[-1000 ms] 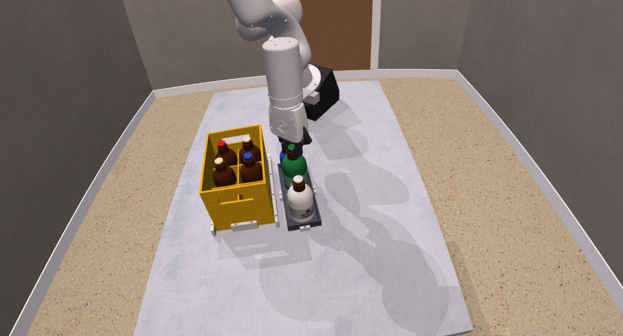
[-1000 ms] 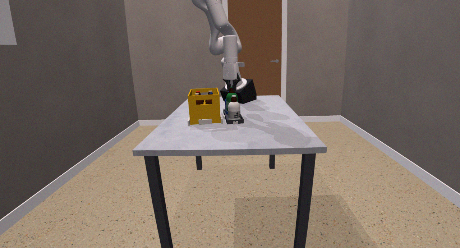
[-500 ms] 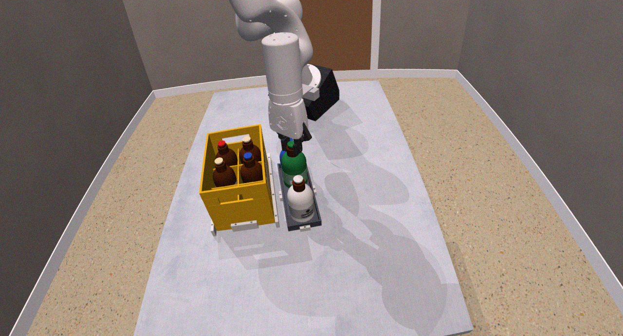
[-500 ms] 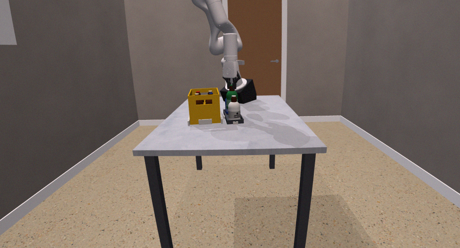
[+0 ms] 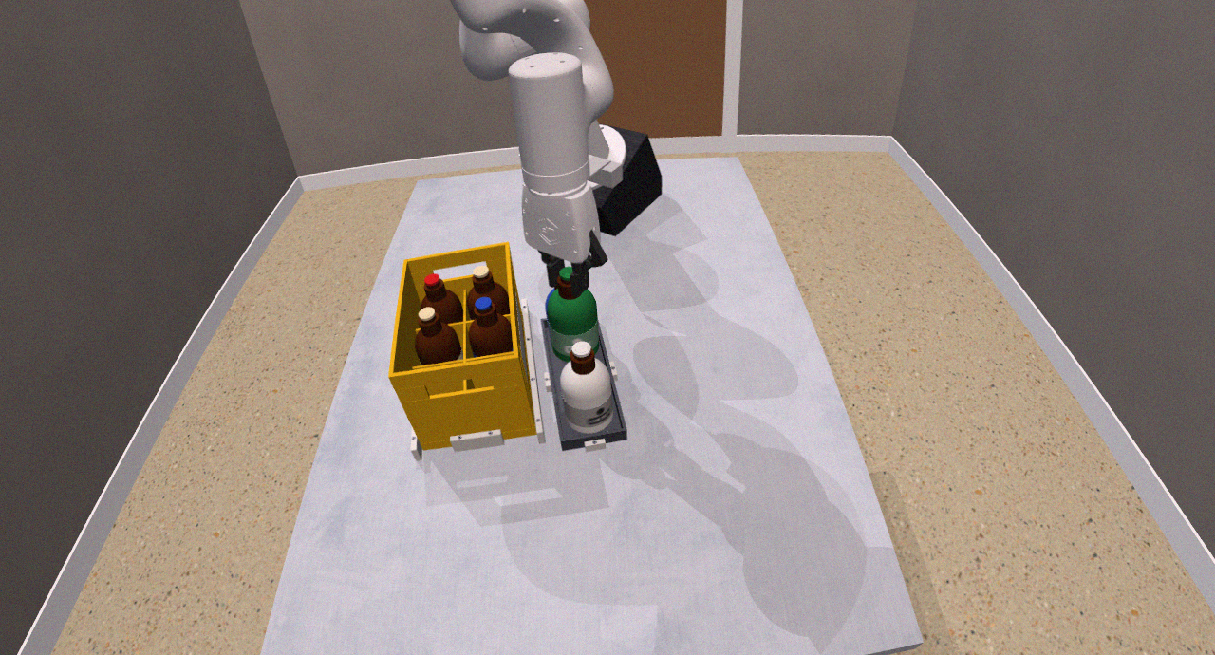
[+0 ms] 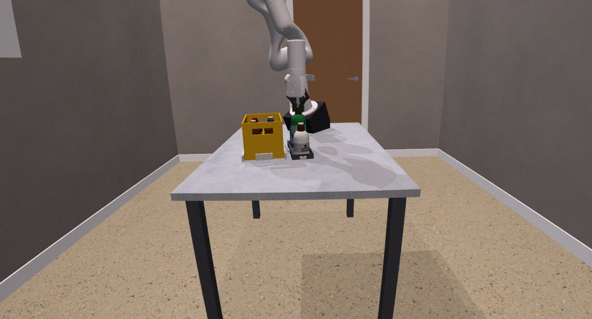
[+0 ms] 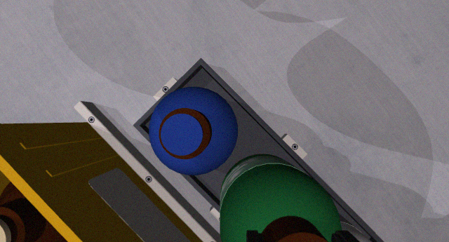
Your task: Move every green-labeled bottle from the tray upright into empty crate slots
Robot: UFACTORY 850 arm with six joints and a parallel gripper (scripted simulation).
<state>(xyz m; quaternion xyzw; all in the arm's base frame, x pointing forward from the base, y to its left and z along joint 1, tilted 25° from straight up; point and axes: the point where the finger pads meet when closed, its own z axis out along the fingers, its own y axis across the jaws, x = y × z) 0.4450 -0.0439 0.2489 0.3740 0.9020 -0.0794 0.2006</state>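
We see a smooth, matt plastic-looking crate (image 5: 476, 413) (image 6: 262, 145) (image 7: 42, 207); beside it, the counter (image 5: 543, 566) (image 6: 248, 176) (image 7: 116, 35) looks smooth and matt too.

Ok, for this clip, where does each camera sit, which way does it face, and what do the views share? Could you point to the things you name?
Top: high beyond the table's near end, looking down toward the base; white arm and black gripper (image 5: 569, 272) (image 6: 298, 107) (image 7: 292, 236) show.
Exterior: lower, same side, facing the brown door (image 5: 663, 47) (image 6: 331, 48); arm and gripper show.
Wrist: on the arm's end, looking down; only fingertips show.
Top and exterior share the yellow plastic crate (image 5: 476, 413) (image 6: 263, 145).

crate wall (image 5: 462, 401) (image 6: 263, 143) (image 7: 38, 203) blocking sideways path, open air above
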